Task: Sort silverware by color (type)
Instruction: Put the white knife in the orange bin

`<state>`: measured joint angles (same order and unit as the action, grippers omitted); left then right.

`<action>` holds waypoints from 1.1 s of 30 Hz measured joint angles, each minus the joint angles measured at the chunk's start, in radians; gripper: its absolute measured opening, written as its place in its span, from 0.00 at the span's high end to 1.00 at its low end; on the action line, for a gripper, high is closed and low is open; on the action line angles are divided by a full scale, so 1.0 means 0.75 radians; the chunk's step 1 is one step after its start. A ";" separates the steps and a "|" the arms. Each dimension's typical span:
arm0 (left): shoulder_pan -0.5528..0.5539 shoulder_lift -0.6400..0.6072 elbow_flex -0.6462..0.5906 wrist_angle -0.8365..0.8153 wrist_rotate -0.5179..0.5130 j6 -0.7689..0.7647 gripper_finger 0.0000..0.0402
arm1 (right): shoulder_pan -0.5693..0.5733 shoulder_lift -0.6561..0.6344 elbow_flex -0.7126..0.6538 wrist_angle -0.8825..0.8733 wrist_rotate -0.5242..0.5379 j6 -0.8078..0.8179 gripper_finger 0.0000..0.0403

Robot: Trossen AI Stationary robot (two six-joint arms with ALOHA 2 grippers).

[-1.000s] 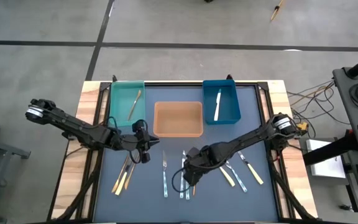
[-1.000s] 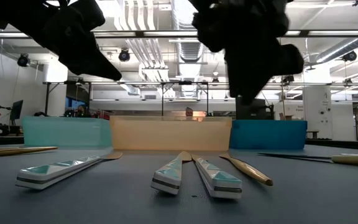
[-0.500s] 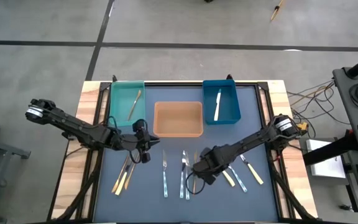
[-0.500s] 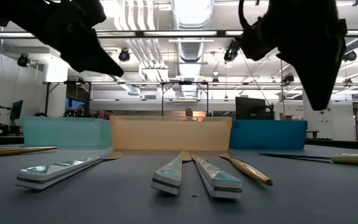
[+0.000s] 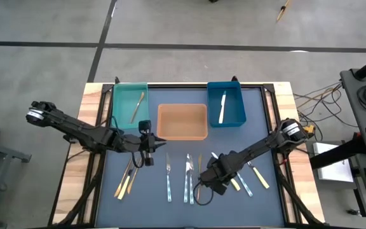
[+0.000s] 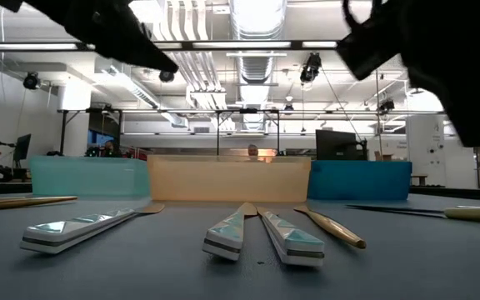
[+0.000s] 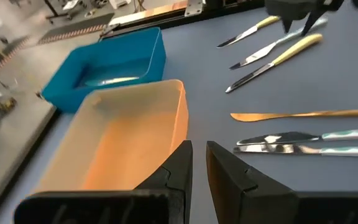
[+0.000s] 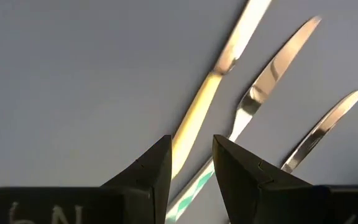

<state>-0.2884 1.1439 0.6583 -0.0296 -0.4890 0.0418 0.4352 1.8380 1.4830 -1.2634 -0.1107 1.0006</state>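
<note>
The silverware lies loose on the dark mat: yellow-handled pieces (image 5: 127,179) at the left, silver pieces (image 5: 187,177) and a gold one (image 5: 199,166) in the middle, yellow-handled and silver knives (image 5: 241,179) at the right. My right gripper (image 5: 213,180) hangs over the right group, pointing down, open. A yellow knife handle (image 8: 191,118) lies on the mat below its gap, clear of the fingers. My left gripper (image 5: 152,151) hovers left of the orange bin (image 5: 182,121), its fingers (image 7: 182,158) a narrow gap apart with nothing between them.
Along the far edge stand a teal bin (image 5: 121,105) with a gold piece (image 5: 136,106) in it, the orange bin, and a blue bin (image 5: 236,105) holding a silver piece (image 5: 222,107). The wooden table's side rails (image 5: 93,159) flank the mat.
My right gripper has gone toward the table's right edge, from over the middle silver pieces to over the right-hand knives, and has tipped to point down. My left gripper has risen a little and rolled about its own axis. No silverware has moved.
</note>
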 joint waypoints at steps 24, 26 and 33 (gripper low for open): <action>0.003 0.000 0.133 -0.253 0.001 -0.082 0.93 | 0.101 -0.459 -0.436 0.318 0.212 0.087 0.92; 0.003 0.000 0.133 -0.338 0.001 -0.176 0.93 | 0.093 -0.506 -0.488 0.395 0.244 0.088 0.92; 0.003 0.000 0.133 -0.678 0.222 -0.743 0.93 | 0.065 -0.592 -0.620 0.571 0.432 0.003 0.92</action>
<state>-0.2863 1.1439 0.7578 -0.5384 -0.3224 -0.5157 0.4836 1.3943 1.0180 -0.8354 0.2137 1.0028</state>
